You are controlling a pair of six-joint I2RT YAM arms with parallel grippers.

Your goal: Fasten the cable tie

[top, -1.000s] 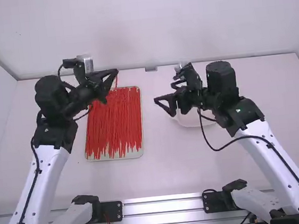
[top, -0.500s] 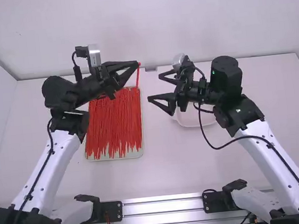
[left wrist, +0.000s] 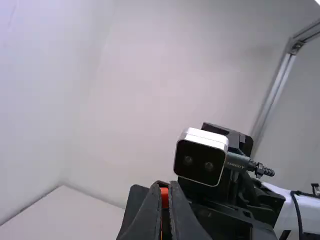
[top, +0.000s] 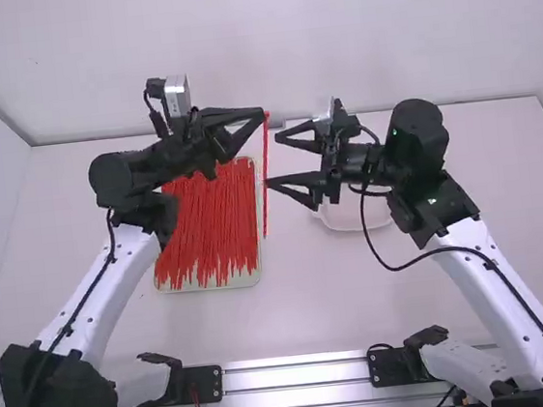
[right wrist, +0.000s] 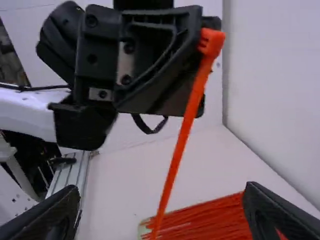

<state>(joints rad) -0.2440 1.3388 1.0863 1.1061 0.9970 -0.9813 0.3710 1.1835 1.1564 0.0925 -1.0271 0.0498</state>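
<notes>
Cable tie (top: 264, 165) above tray (top: 207, 284) edge, white bowl (top: 351, 220) nearby

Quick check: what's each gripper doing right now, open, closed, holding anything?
Left gripper: closed on one red cable tie, pinched at its head end.
Right gripper: open, holding nothing.

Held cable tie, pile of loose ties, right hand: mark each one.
held cable tie (top: 265, 177), high view, middle of its hanging strap.
pile of loose ties (top: 211, 224), high view, centre of the red heap.
right hand (top: 274, 158), high view, gap midway between its open fingertips.
</notes>
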